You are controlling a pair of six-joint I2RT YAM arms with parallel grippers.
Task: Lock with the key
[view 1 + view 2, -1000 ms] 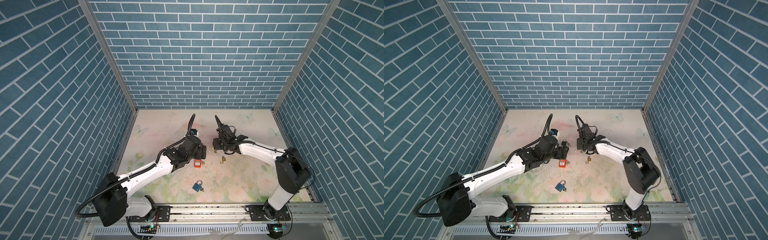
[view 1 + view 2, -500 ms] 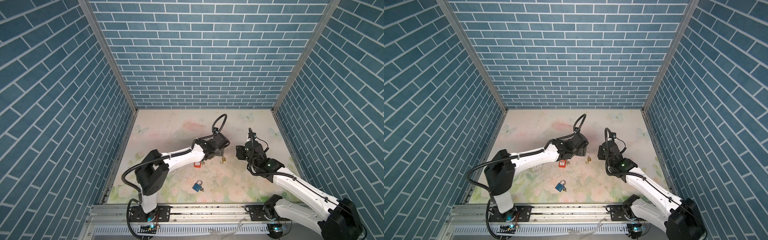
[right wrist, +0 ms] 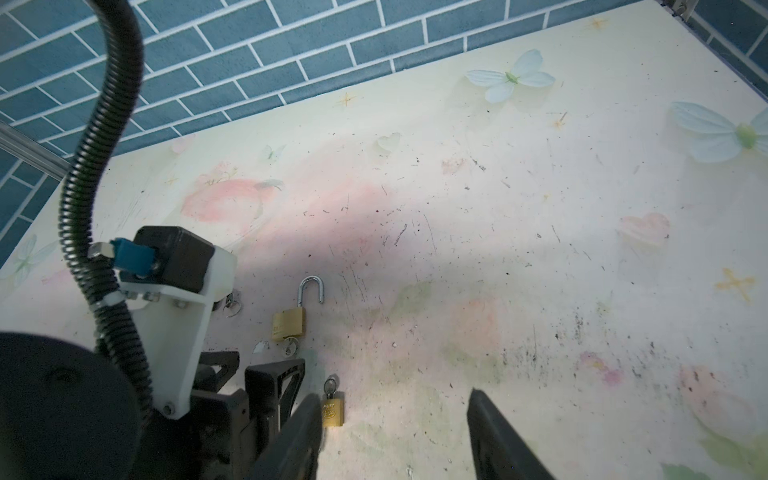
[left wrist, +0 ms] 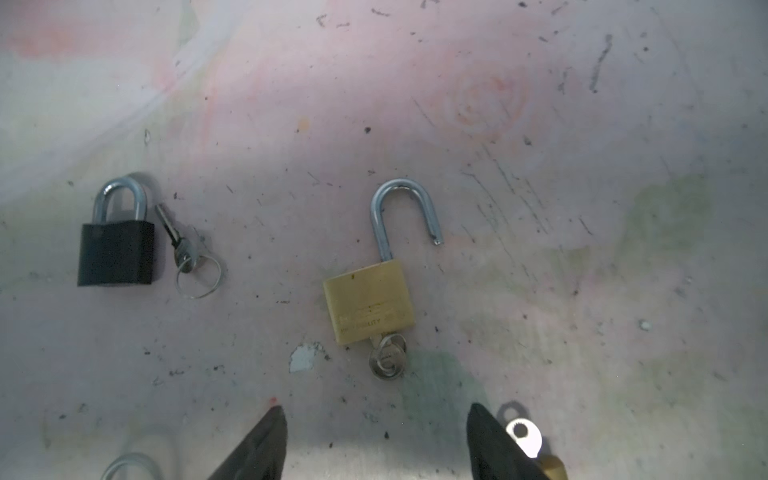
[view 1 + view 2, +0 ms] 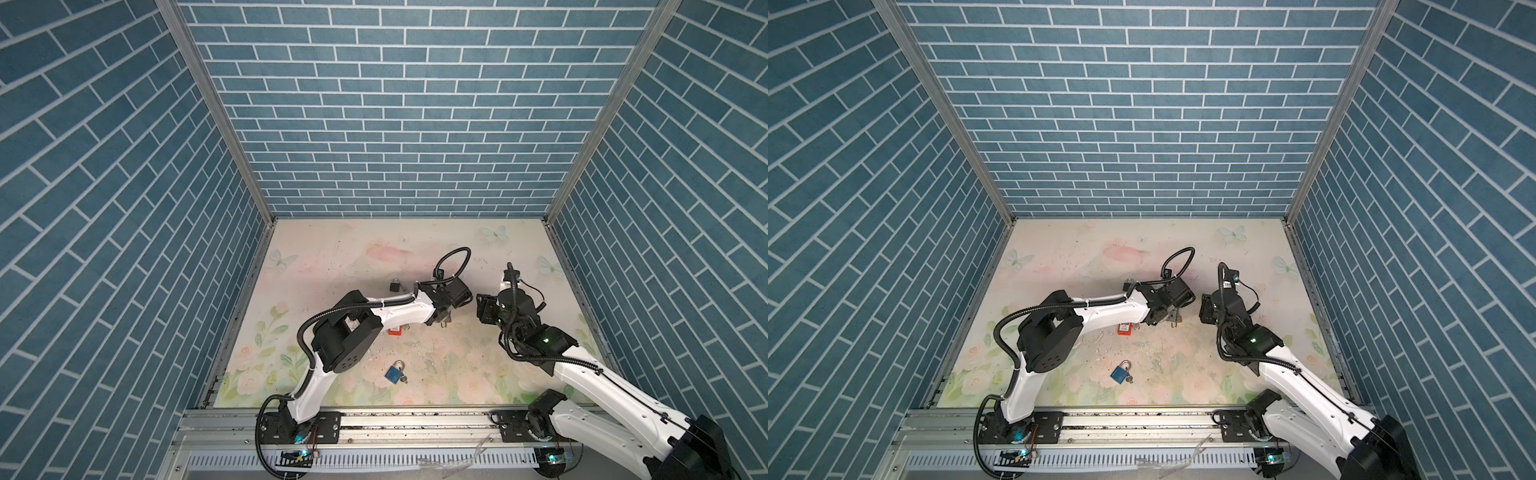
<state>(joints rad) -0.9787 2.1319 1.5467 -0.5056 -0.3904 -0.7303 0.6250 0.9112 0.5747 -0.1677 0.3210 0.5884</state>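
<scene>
left claw [image 4: 374, 409] is hovering open and empty by the open-shackled brass padlock [image 4: 370, 305] lying flat at the centre of the bench [image 4: 582, 208], silver key [image 4: 388, 359] seated, likely lining up a shackle press; right claw [image 3: 392, 395] is idling open.

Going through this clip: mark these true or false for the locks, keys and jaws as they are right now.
1. The large brass padlock has its shackle open. True.
2. An inserted key sits in its keyhole. True.
3. The black padlock's key is in its keyhole. False: the loose key lies on the table beside the black padlock.
4. The left jaws grip the large brass padlock. False: they stand apart, empty, short of it.
5. The blue padlock lies against the back wall. False: the blue padlock lies near the front rail.
6. The right jaws hold nothing. True.
</scene>
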